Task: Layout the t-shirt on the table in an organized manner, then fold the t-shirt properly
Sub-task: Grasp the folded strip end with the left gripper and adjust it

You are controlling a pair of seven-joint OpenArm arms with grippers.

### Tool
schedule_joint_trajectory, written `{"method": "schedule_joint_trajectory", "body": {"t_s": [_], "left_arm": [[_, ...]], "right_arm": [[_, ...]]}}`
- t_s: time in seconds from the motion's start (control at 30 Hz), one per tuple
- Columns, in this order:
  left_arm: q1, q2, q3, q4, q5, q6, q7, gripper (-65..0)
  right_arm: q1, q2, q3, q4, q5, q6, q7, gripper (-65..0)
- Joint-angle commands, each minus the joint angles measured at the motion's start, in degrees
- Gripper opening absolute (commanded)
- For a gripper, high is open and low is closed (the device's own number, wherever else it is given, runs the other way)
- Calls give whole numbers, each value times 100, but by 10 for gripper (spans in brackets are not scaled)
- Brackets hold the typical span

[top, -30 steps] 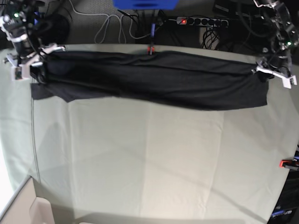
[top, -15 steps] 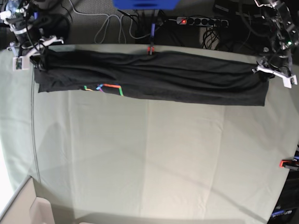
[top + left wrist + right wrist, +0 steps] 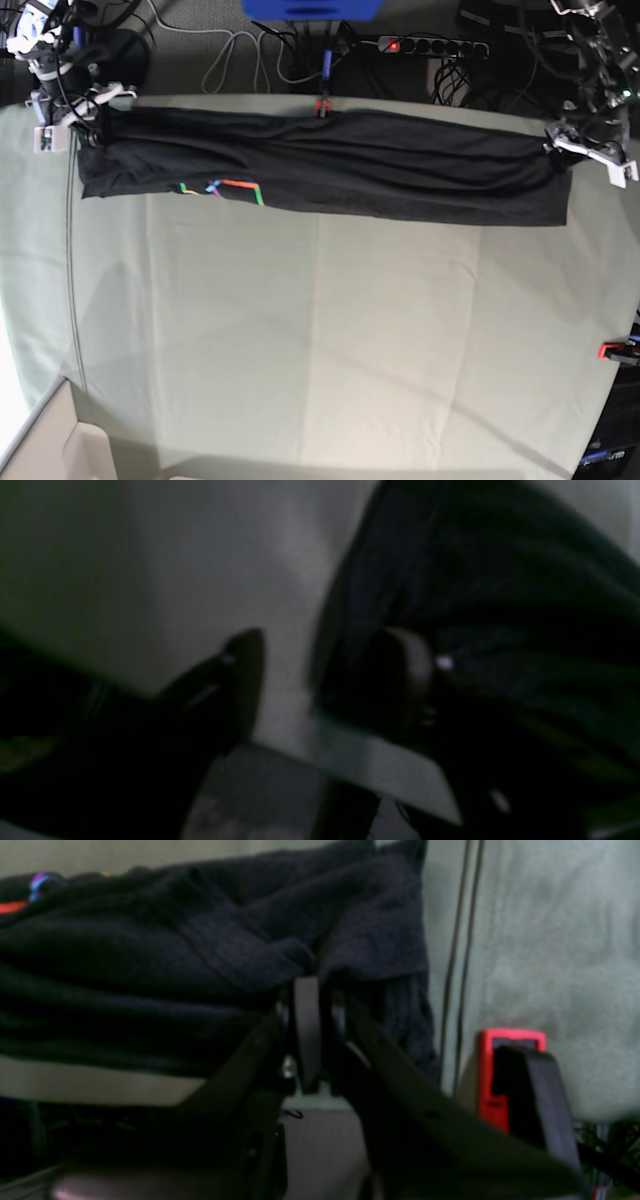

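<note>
Left wrist view dark and blurred — t-shirt print mostly folded under

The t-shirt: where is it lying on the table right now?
In the base view the t-shirt stretches as a long band along the far edge of the table, between the two grippers.

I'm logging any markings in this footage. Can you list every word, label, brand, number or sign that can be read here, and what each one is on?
No text can be read in any view.
t-shirt: only a rainbow-coloured line print shows, a drawing, with no letters.
power strip: a red light, no legible marking.
red clamp: plain, no lettering visible.
left wrist view: too dark and blurred to show any marking.
</note>
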Motion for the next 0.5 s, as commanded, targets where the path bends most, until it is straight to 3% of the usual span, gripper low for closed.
{"method": "schedule_joint_trajectory", "body": {"t_s": [0.0, 0.13, 0.23, 0.47], "left_arm": [[-44, -129, -24, 120, -42, -45, -40, -230], [-27, -138, -33, 243, -42, -45, -48, -194], [17, -103, -42, 612, -51, -53, -31, -193], [79, -129, -33, 656, -535, -53, -66, -192]], "right_arm": [[-17, 72, 27, 57, 78, -1, 124, -585], [-26, 72, 27, 57, 78, -1, 124, -457], [-35, 72, 27, 57, 78, -1, 124, -399], [-26, 63, 27, 13, 78, -1, 116, -384]]}}
